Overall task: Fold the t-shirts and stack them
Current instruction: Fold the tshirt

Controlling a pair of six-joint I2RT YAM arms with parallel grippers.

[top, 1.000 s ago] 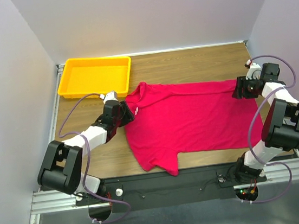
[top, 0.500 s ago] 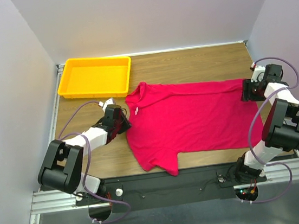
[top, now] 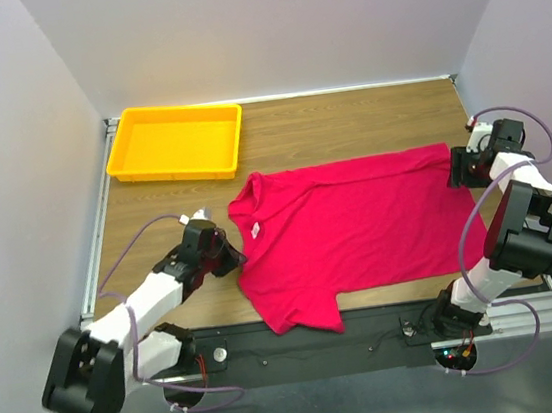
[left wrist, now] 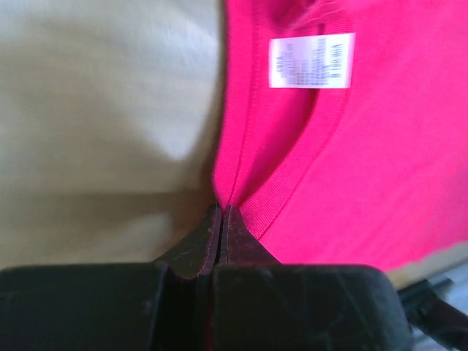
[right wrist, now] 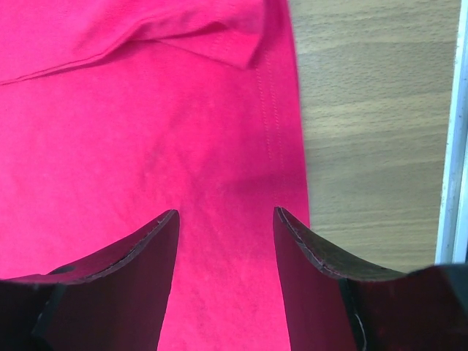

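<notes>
Left end effector [top: 224, 256] is pinched shut on the ribbed collar edge of the t-shirt [top: 359, 221], at the garment's 9 o'clock. On its wrist camera I see the dark fingertips [left wrist: 208, 234] meeting, with the neck seam running into them. The right end effector [top: 463, 168] hangs with its jaws apart and holding nothing, over the stitched hem at the shirt's 2 o'clock.

I am working on a wood-grain table [top: 346, 122] boxed in by plain lilac-grey walls. The crimson-pink knit lies mostly flat mid-table, one sleeve pointing to 6 o'clock and a small fold at the far right corner. Its white neck label [left wrist: 311, 60] faces up. A glossy yellow rectangular tray [top: 179, 174] sits at the table's 10 o'clock, apart from the cloth. A ribbed aluminium rail [top: 322, 337] runs along 6 o'clock.
</notes>
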